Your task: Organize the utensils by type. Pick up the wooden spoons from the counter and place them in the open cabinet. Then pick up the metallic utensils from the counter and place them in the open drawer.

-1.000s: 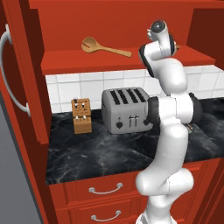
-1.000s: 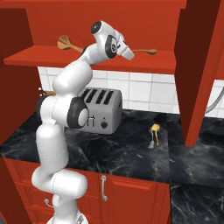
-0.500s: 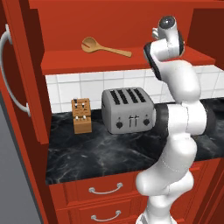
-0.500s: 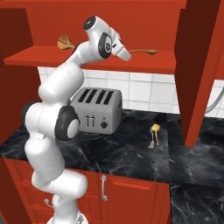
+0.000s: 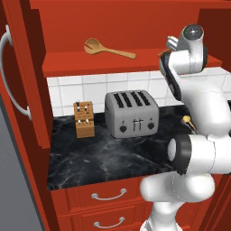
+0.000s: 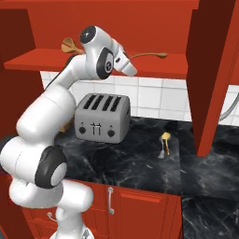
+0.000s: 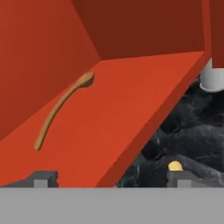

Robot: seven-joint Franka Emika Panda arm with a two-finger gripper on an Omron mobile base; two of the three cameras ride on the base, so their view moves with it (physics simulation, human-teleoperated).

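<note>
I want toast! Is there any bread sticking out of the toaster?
No bread shows. The toaster stands upright on the counter, and its four slots look dark with nothing poking out in either base view.

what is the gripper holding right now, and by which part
Nothing. The gripper is open and empty beside the cabinet shelf; a wooden spoon lies loose on the shelf.

Both wooden spoons are on the red shelf of the cabinet (image 5: 135, 63) above my counter (image 5: 103, 158). One wooden spoon (image 5: 108, 48) sits toward the shelf's left end, bowl pointing left. The other wooden spoon (image 7: 63, 107) is over at the right end, handle slightly curved. Down on the black marble, right of the toaster (image 6: 102, 116), there's a small gold-tinted piece (image 6: 165, 137) with a thin silvery bit (image 6: 161, 151) beside it, too small for me to tell apart.
</note>
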